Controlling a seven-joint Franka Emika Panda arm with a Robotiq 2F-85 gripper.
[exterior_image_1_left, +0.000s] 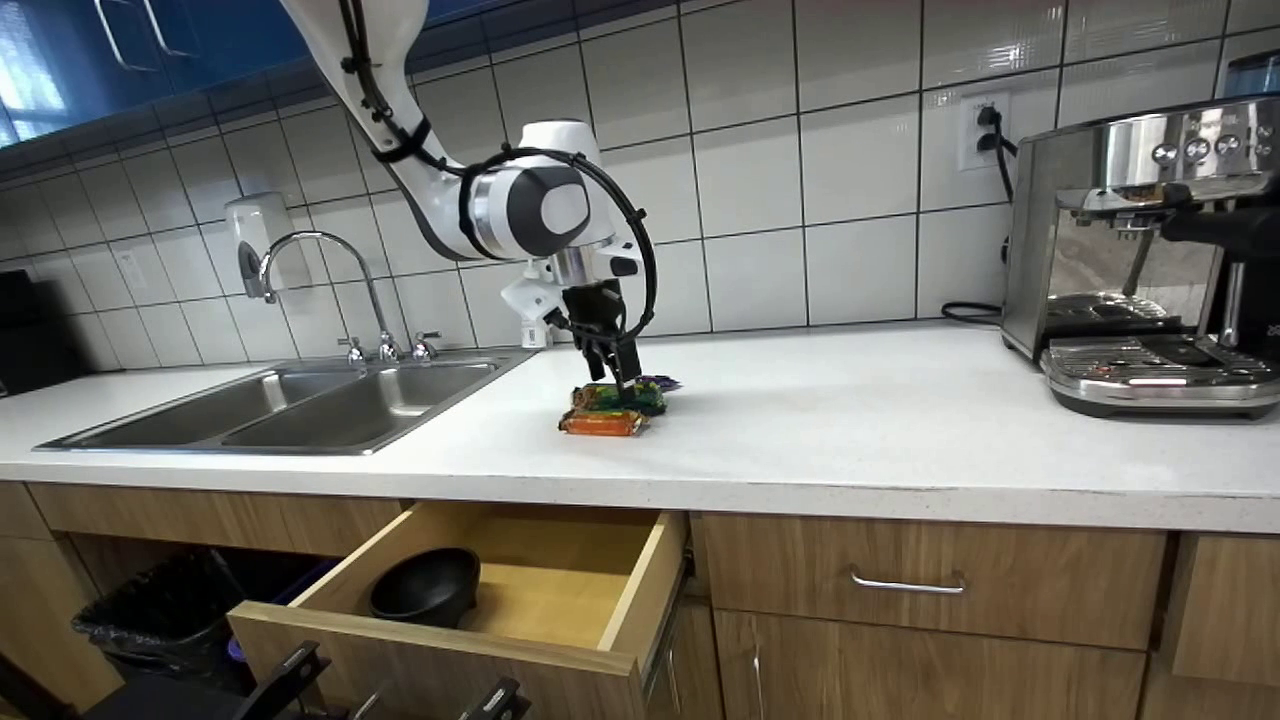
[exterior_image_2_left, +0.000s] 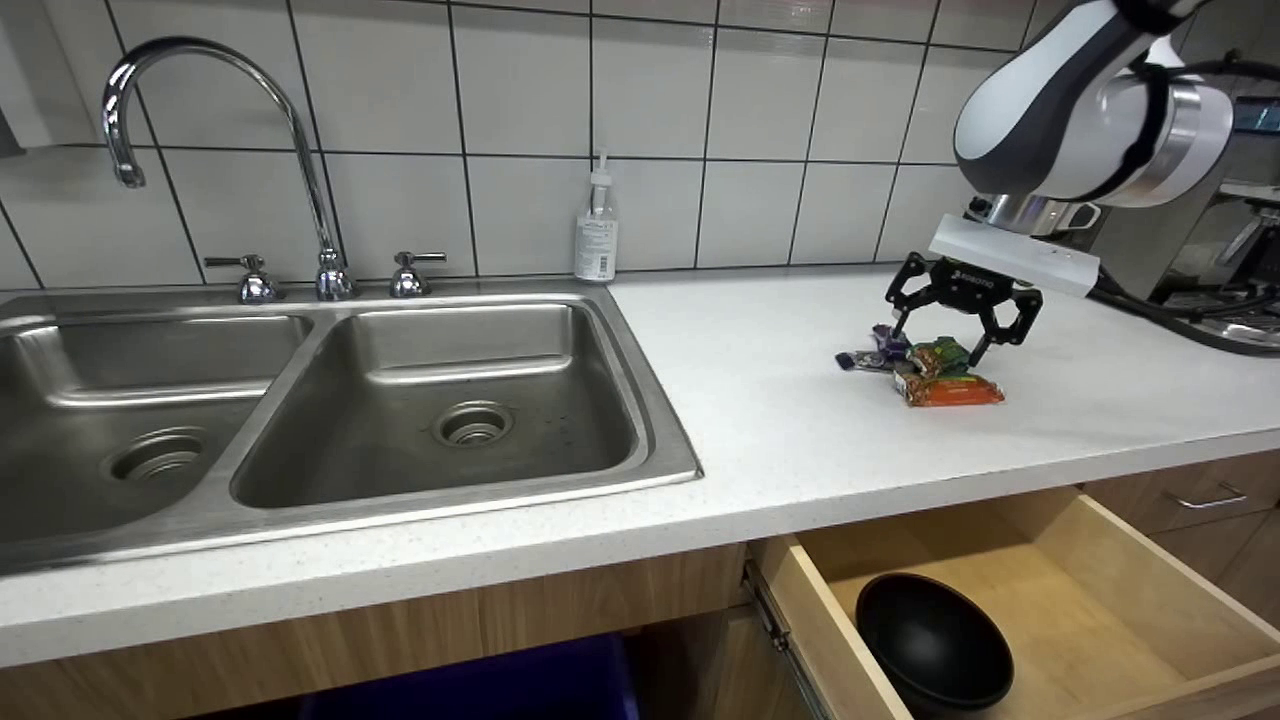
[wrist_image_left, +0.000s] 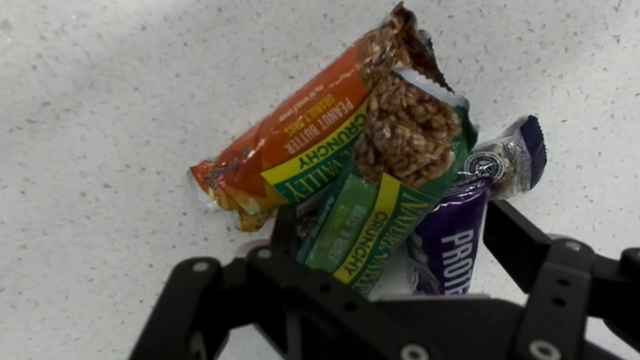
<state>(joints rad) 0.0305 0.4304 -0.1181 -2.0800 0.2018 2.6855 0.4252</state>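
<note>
My gripper (wrist_image_left: 393, 220) is open and points down at a small pile of wrapped bars on the counter. In the wrist view its fingers (wrist_image_left: 517, 240) stand wide apart. Between them lie a green granola bar (wrist_image_left: 380, 225) and a purple protein bar (wrist_image_left: 447, 235). Partly under the green bar, an orange peanut butter bar (wrist_image_left: 300, 130) extends beyond the fingertips. In both exterior views the gripper (exterior_image_2_left: 937, 347) is low over the pile, with the orange bar (exterior_image_1_left: 603, 423) nearest the counter's front. Whether a finger touches any wrapper I cannot tell.
An open drawer (exterior_image_1_left: 640, 590) below the counter holds a black bowl (exterior_image_2_left: 935, 640). A double sink (exterior_image_2_left: 670, 455) with a tall faucet (exterior_image_2_left: 300, 150) lies to one side. Soap bottle (exterior_image_2_left: 597, 235) and tiled wall stand behind; an espresso machine (exterior_image_1_left: 1150, 250) occupies the far end.
</note>
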